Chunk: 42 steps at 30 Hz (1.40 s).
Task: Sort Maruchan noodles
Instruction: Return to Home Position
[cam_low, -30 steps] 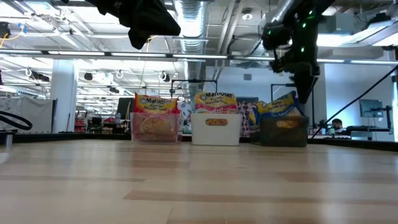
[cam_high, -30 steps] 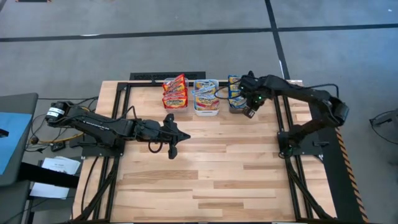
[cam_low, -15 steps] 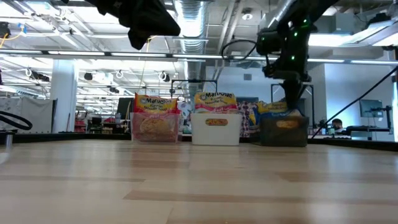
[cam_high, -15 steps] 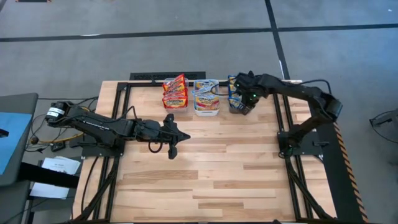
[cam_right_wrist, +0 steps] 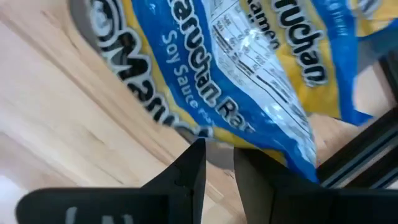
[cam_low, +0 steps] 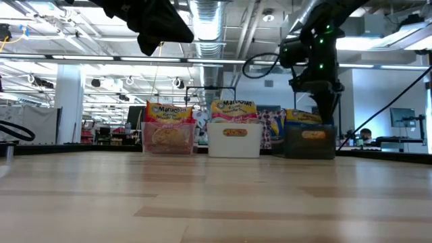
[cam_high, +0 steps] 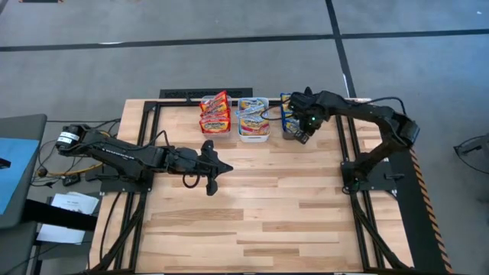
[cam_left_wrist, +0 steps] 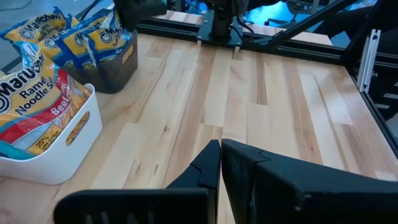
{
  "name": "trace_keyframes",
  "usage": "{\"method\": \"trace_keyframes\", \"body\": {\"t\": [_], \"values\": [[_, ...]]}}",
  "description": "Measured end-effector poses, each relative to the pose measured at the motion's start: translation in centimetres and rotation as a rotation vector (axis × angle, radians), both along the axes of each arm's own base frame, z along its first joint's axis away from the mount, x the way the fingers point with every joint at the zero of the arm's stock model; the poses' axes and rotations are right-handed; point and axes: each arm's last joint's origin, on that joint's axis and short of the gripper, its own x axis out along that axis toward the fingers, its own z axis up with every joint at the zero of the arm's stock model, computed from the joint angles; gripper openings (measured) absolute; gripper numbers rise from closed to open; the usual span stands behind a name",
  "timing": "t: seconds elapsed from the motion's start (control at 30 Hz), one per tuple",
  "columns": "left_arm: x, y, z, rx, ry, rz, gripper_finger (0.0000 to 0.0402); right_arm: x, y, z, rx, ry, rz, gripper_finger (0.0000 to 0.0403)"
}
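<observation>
Jaws slightly apart, right gripper (cam_right_wrist: 217, 148) over blue packs (cam_right_wrist: 249, 74); left gripper (cam_left_wrist: 219, 144) mid-table

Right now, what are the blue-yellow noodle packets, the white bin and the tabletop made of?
Blue-and-yellow square noodle packets: thin plastic film, glossy; glare and crinkles show.
White rectangular bin: probably moulded plastic, smooth matte; rounded rim, handle slot.
Pale wooden tabletop: jointed wood strips, light sheen; grain and seams visible.
Right hand hovers at the packets, open.
</observation>
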Motion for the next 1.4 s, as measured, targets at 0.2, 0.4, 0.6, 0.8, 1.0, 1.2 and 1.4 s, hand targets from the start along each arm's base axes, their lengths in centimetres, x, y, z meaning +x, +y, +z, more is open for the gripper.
{"method": "trace_keyframes", "body": {"t": [0.2, 0.4, 0.6, 0.8, 1.0, 1.2, 1.4], "values": [[-0.1, 0.0, 0.1, -0.002, -0.001, -0.002, 0.0000, -1.3, 1.1, 2.3, -0.003, -0.072, 0.005, 0.0107], [-1.2, -0.2, 0.7, 0.000, 0.028, -0.128, 0.0000, -2.5, 3.1, 5.0, 0.067, -0.271, 0.010, 0.0107], [-3.7, 0.2, 0.9, 0.025, 0.083, -0.146, 0.0000, -2.5, 5.9, 8.6, -0.071, -0.561, 0.184, 0.0107], [-7.2, 0.7, -0.5, 0.010, -0.050, -0.147, 0.0000, -3.1, 8.8, 10.1, -0.170, -0.841, 0.358, 0.0107], [-10.2, 1.0, -3.0, 0.020, -0.171, -0.207, 0.0000, -4.3, 11.4, 9.2, -0.129, -0.921, 0.461, 0.0107], [-12.1, 1.3, -4.9, 0.018, -0.238, -0.218, 0.0000, -4.9, 13.0, 7.2, -0.092, -0.980, 0.510, 0.0107], [-13.6, 1.5, -6.9, -0.002, -0.272, -0.235, 0.0000, -5.3, 14.1, 4.8, -0.035, -1.054, 0.489, 0.0107]]}}
